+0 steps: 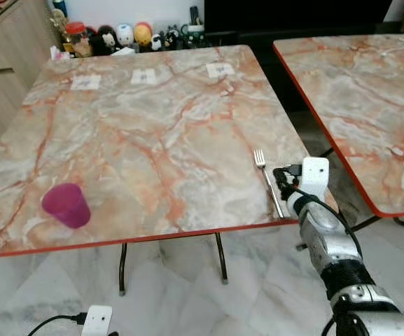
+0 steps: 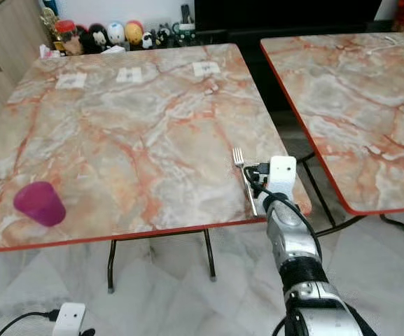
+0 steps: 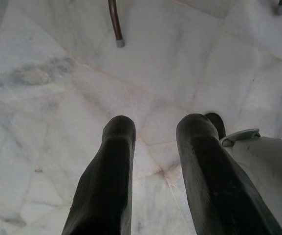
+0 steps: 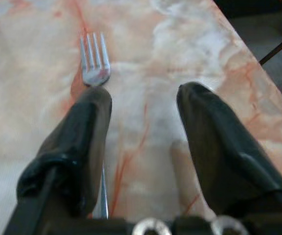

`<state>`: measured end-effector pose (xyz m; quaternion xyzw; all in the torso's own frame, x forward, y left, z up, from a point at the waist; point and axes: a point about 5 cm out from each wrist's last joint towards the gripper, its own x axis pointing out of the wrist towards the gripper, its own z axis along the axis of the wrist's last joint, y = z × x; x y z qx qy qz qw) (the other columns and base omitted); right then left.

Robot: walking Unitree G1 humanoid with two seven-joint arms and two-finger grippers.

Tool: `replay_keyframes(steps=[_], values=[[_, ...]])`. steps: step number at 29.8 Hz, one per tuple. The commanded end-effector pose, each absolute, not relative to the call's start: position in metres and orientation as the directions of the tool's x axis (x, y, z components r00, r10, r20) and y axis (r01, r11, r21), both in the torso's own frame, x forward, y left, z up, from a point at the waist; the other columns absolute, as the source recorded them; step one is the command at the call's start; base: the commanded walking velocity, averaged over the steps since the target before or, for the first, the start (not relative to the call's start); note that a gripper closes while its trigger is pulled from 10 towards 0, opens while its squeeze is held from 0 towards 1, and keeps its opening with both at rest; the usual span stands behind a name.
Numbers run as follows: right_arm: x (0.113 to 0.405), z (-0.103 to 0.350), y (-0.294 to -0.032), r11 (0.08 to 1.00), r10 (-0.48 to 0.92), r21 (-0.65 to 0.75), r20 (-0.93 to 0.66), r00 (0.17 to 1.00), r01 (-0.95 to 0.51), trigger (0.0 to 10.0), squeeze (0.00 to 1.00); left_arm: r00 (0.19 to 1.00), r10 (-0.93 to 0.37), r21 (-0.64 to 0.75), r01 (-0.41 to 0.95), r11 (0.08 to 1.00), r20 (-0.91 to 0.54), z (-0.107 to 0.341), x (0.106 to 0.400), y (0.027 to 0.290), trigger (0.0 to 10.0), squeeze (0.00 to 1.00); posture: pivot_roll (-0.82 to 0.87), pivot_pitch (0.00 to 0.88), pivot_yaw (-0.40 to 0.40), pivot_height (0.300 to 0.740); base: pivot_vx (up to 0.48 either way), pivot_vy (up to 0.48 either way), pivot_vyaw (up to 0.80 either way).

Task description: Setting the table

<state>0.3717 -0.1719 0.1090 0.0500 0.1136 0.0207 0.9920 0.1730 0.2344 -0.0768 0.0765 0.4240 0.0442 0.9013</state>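
Note:
A silver fork (image 1: 261, 164) lies on the marble table (image 1: 152, 126) near its front right corner, tines pointing away from me. My right gripper (image 1: 283, 178) hovers low over the fork's handle, open. In the right wrist view the fork (image 4: 94, 61) runs under one finger (image 4: 82, 132) rather than in the gap, and bare marble shows between the fingers. A purple cup (image 1: 66, 205) stands upright near the front left edge. My left gripper (image 3: 155, 125) hangs open over the floor.
A second marble table (image 1: 370, 91) stands to the right across a narrow gap. Small paper cards (image 1: 86, 82) lie along the far edge, with figurines (image 1: 117, 35) behind them. Table legs (image 1: 122, 269) stand on the white tiled floor.

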Motion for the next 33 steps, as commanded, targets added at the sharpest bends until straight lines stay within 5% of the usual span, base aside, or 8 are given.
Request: replay_keyframes(steps=[1, 33], values=[[0.376, 0.110, -0.170, 0.990, 0.064, 0.137, -0.238, 0.969, -0.032, 10.0, 0.00, 0.619, 0.146, 0.172, -0.019, 0.985, -0.771, -0.080, 0.166, 0.236, 10.0, 0.00, -0.04, 0.096, 0.046, 0.740, 0.000, 0.000, 0.00], [0.376, 0.141, -0.164, 0.983, 0.141, 0.104, 0.090, 0.986, -0.150, 10.0, 0.00, 0.621, 0.145, 0.175, -0.012, 0.984, -0.771, -0.081, 0.163, 0.235, 10.0, 0.00, -0.03, 0.109, 0.042, 0.740, 0.073, 0.000, 0.05]])
